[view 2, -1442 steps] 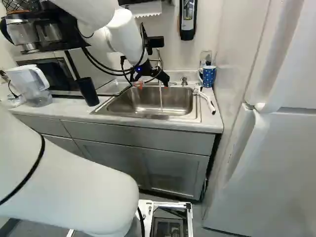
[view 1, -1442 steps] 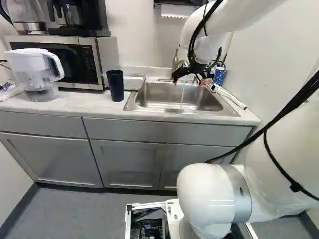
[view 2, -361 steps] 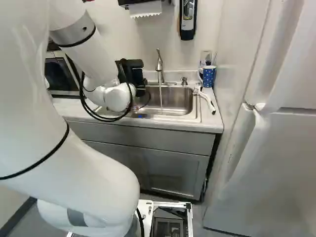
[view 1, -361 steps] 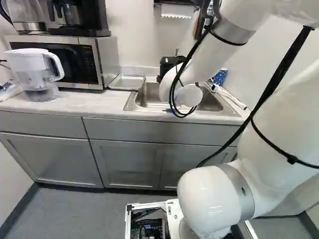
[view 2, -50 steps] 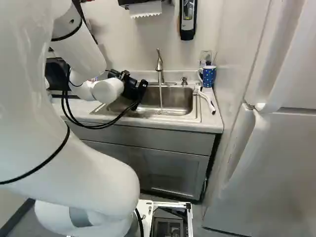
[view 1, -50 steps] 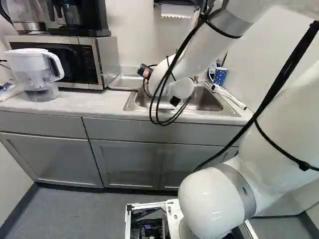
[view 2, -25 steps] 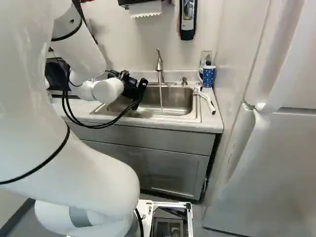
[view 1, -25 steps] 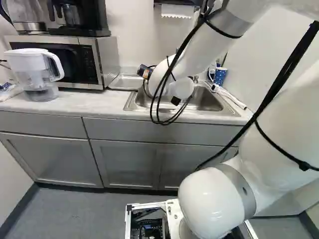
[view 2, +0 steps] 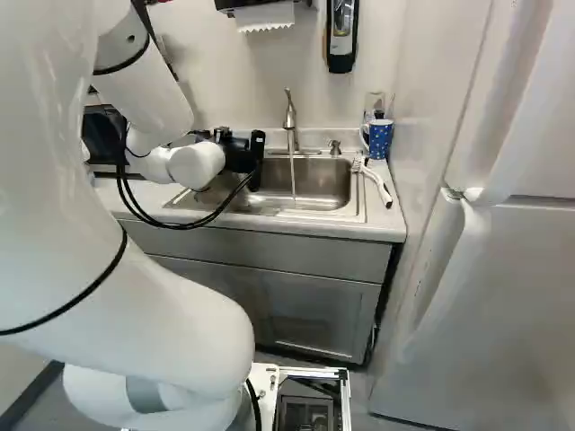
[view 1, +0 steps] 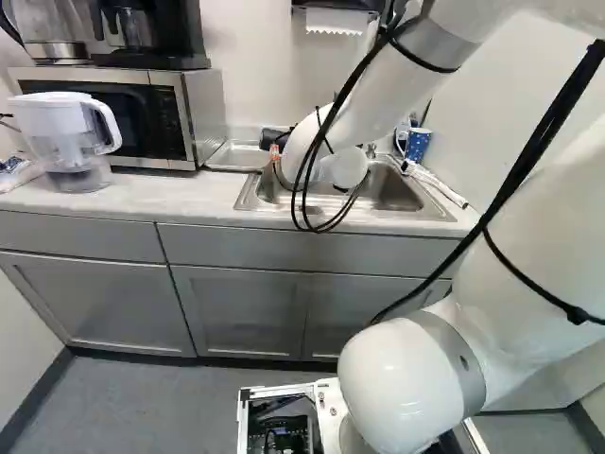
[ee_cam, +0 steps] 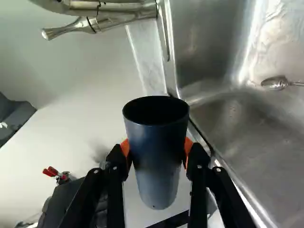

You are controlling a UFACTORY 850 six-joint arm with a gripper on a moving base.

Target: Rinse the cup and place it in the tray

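Note:
In the left base view my gripper [view 1: 276, 148] is largely hidden behind the arm's wrist, at the sink's left end near the tray [view 1: 241, 155]. The wrist view shows the gripper [ee_cam: 156, 146] shut on the dark blue cup [ee_cam: 157, 161], an orange pad pressing each side. The cup's open mouth points ahead of the fingers; beyond it lies the edge of the sink [ee_cam: 223, 156]. Water runs from the faucet [view 2: 290, 117] into the sink, away from the cup. The metal tray lies on the counter left of the sink.
A white pitcher [view 1: 68, 142] and the microwave [view 1: 123, 113] stand left of the tray. A blue dotted mug [view 2: 379, 138] and a white brush [view 2: 377, 184] are at the sink's right. A spoon [ee_cam: 275, 83] lies in the basin.
Over the last half second my wrist has turned the gripper and cup; in the left base view its visible end sits slightly lower. The base and the rest of the arm look still.

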